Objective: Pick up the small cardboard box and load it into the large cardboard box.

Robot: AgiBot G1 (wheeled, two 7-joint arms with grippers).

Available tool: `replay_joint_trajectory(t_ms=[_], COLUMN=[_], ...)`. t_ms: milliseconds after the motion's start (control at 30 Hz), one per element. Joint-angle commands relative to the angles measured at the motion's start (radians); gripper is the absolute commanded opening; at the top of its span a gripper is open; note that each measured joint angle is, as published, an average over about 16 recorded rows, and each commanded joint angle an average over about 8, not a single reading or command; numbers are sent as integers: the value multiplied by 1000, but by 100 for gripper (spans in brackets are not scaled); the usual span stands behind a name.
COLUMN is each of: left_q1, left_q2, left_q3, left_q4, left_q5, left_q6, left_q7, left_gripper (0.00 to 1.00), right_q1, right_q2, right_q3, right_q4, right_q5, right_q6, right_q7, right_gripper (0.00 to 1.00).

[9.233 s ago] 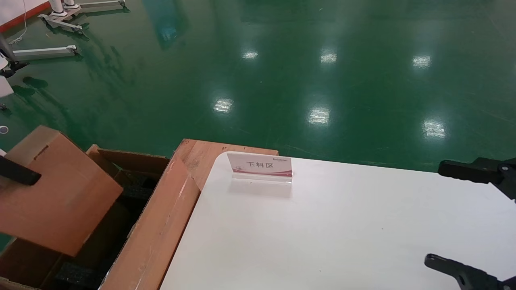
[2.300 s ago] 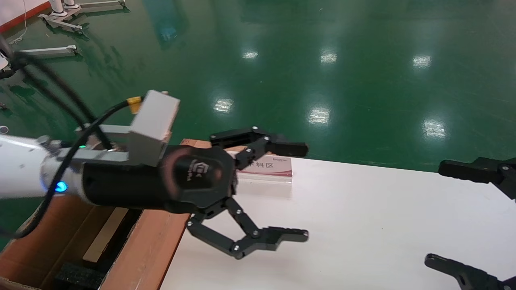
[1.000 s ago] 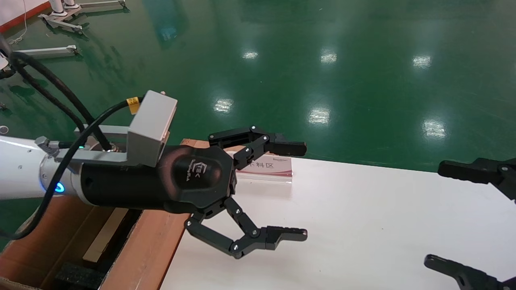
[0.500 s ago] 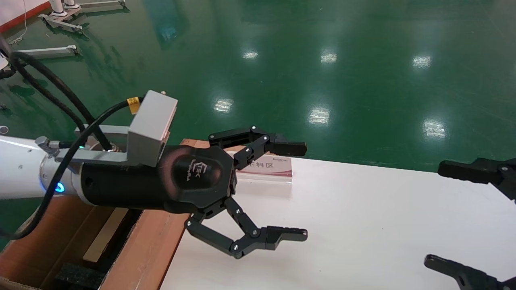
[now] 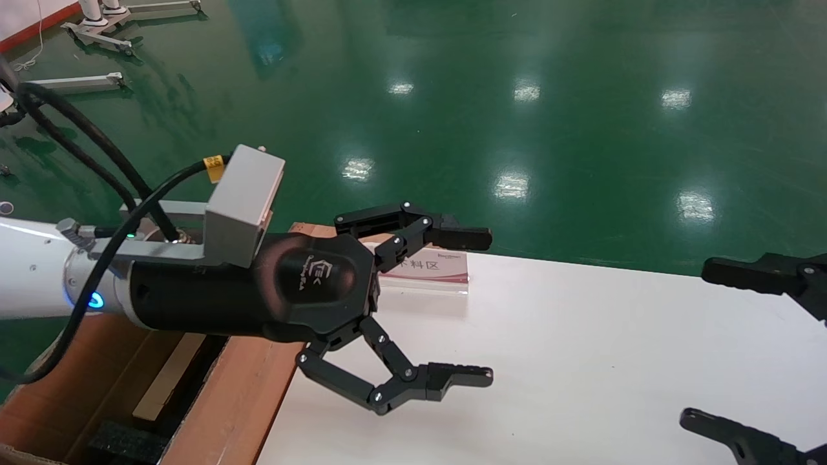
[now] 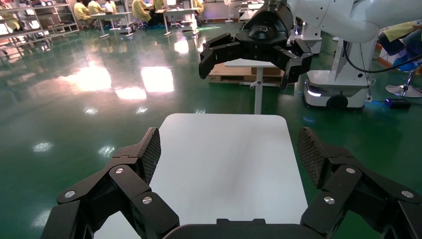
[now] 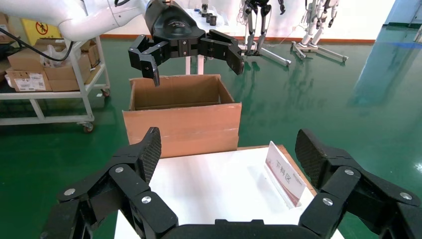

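Your left gripper [image 5: 488,307] hangs over the bench [image 5: 581,361] edge, jaws spread and empty. The right gripper [image 5: 701,345] waits at the far end, jaws released. The small cardboard box [image 5: 165,378] seems to lie inside the large cardboard box [image 5: 239,394].

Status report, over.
Left gripper open, empty, over the table edge. Right gripper open, parked opposite. Small box not clearly in view; large box stands open beside the table. Nothing in the way.
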State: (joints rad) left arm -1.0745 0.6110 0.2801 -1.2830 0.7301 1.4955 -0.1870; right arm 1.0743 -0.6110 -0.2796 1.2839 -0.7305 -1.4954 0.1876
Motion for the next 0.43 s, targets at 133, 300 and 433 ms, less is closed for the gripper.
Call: replay_joint_trajectory(t_ms=[133, 300, 433], left_q1=[0, 0, 0], left_q2=[0, 0, 0], left_q3=[0, 0, 0], left_q4=[0, 0, 0], left_q5=[0, 0, 0], left_q6=[0, 0, 0], left_q7=[0, 0, 0], left_gripper=[100, 100, 100], right_q1=[0, 0, 0], right_q2=[0, 0, 0], right_q3=[0, 0, 0], right_q4=[0, 0, 0], right_q5=[0, 0, 0], right_q6=[0, 0, 0], right_q7=[0, 0, 0], right_gripper=[100, 100, 100])
